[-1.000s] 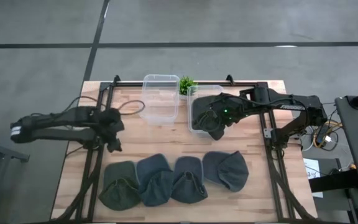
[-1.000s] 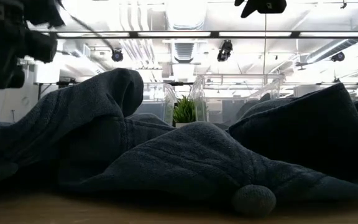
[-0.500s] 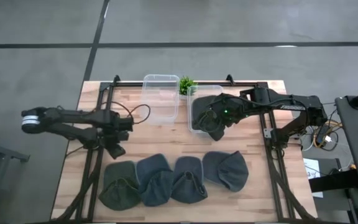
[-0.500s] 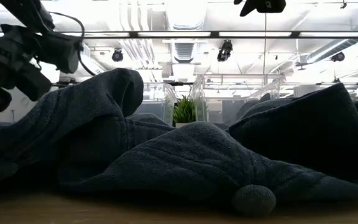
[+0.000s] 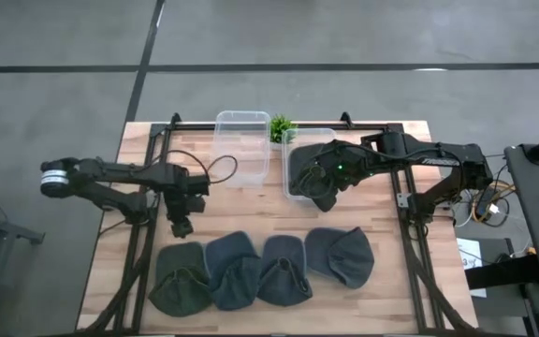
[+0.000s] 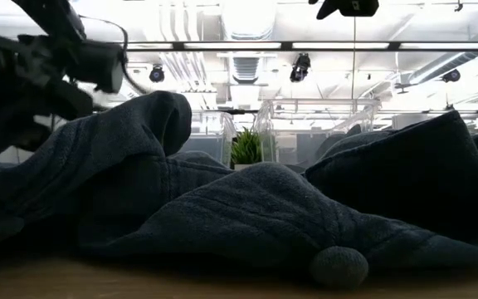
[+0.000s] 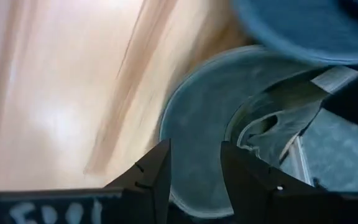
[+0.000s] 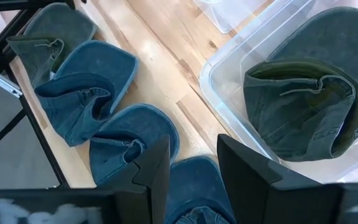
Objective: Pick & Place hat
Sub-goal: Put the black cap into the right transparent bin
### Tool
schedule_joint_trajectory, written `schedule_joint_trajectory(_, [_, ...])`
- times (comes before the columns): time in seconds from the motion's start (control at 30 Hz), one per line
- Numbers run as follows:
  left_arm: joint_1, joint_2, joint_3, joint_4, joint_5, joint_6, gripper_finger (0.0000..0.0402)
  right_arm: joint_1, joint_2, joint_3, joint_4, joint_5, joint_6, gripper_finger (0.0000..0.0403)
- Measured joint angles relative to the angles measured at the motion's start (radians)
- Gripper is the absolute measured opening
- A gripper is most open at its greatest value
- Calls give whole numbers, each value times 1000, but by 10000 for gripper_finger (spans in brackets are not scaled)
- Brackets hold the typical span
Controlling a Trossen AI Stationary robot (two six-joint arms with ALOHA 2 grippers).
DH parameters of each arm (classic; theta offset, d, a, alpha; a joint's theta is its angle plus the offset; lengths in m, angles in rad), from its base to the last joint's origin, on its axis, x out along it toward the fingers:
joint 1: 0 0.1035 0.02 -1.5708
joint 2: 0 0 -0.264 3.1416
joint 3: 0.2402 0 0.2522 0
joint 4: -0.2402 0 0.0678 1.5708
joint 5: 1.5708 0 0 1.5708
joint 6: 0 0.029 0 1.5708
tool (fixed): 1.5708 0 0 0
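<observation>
Several hats lie in a row on the near half of the wooden table: a green hat (image 5: pixel 178 281) at the left, then blue ones (image 5: pixel 232 271) (image 5: pixel 284 271) (image 5: pixel 341 255). Another green hat (image 8: pixel 297 106) lies in the right clear bin (image 5: pixel 291 140). My left gripper (image 5: pixel 182 225) (image 7: pixel 196 149) hangs open just above the far brim of the leftmost green hat (image 7: pixel 194 118), touching nothing. My right gripper (image 5: pixel 324 192) (image 8: pixel 193 146) stands open and empty high above the right bin's near edge.
An empty clear bin (image 5: pixel 242 148) stands left of the filled one, with a small green plant (image 5: pixel 281 126) between them at the far edge. A black frame (image 5: pixel 148 187) runs along the table's sides. Bare wood lies between the bins and the row of hats.
My left gripper has come down toward the leftmost green hat, rolling at the wrist as it went. Its fingers have stayed open. The hats have not moved.
</observation>
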Motion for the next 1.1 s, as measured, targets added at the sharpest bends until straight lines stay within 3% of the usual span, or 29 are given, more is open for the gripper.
schedule_joint_trajectory(0.3, [-18,-20,37,212,43,71,131,0,0,0,6,-4,33,129])
schedule_joint_trajectory(0.5, [-37,26,30,211,51,52,131,0,0,0,12,-3,33,124])
schedule_joint_trajectory(0.83, [-86,217,20,251,25,57,131,0,0,0,14,-3,29,117])
schedule_joint_trajectory(1.1, [-193,259,31,279,66,104,131,6,-2,0,14,-3,25,114])
